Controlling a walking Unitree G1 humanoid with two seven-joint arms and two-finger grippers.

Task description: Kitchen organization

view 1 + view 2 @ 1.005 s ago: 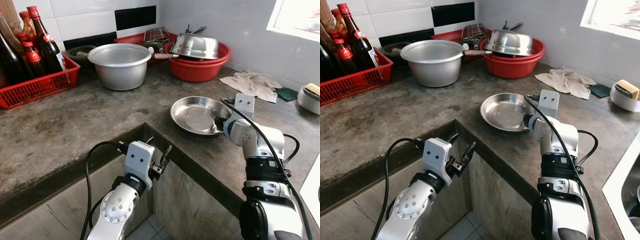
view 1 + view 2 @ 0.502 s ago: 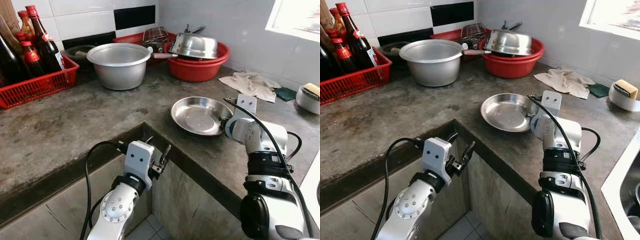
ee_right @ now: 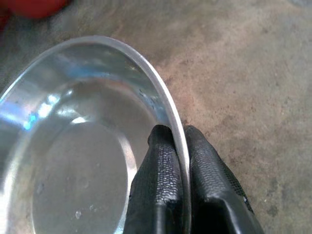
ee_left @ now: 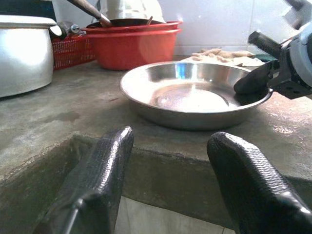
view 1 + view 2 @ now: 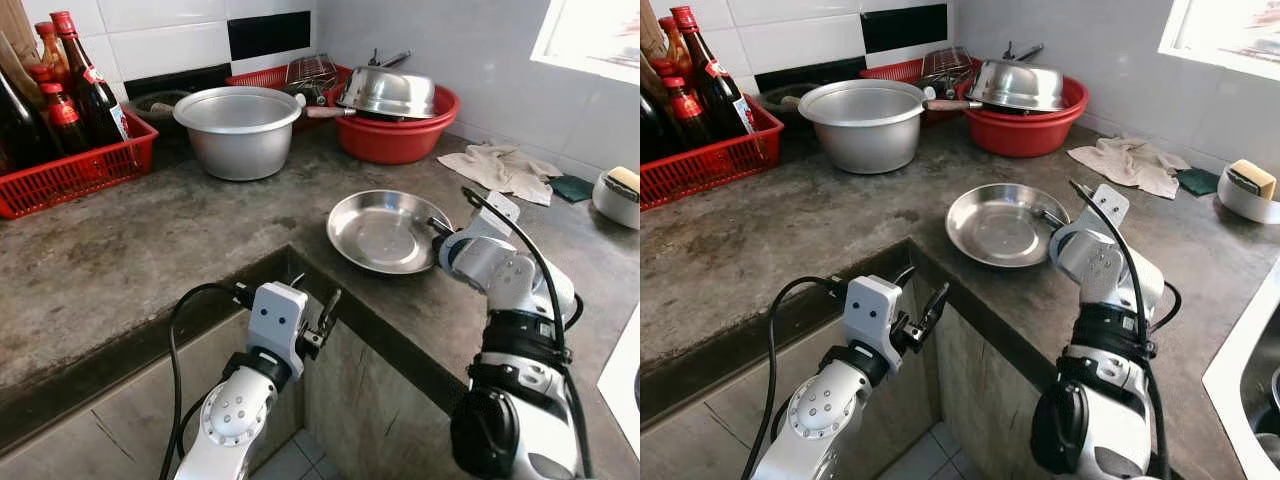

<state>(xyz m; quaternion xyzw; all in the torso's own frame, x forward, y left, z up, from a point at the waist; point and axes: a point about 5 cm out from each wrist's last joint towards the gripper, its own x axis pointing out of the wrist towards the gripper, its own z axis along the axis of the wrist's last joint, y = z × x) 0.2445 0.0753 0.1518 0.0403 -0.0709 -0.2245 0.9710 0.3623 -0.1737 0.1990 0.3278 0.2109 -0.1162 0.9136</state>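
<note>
**Right gripper pinching steel plate rim**

Concrete counter [image 5: 150,240]: red basin [image 5: 400,135] at 1 o'clock, aluminium pot [image 5: 238,130] at 11, red bottle crate [image 5: 75,170] at 10. Steel plate [image 5: 385,230] lies flat near the counter's inner corner, centre frame. Right gripper [image 3: 179,146] is clamped on the plate's rim at its 3 o'clock edge, one finger inside, one outside. Left gripper [image 4: 170,161] is at the counter edge at 6, fingers spread, holding nothing.
</note>
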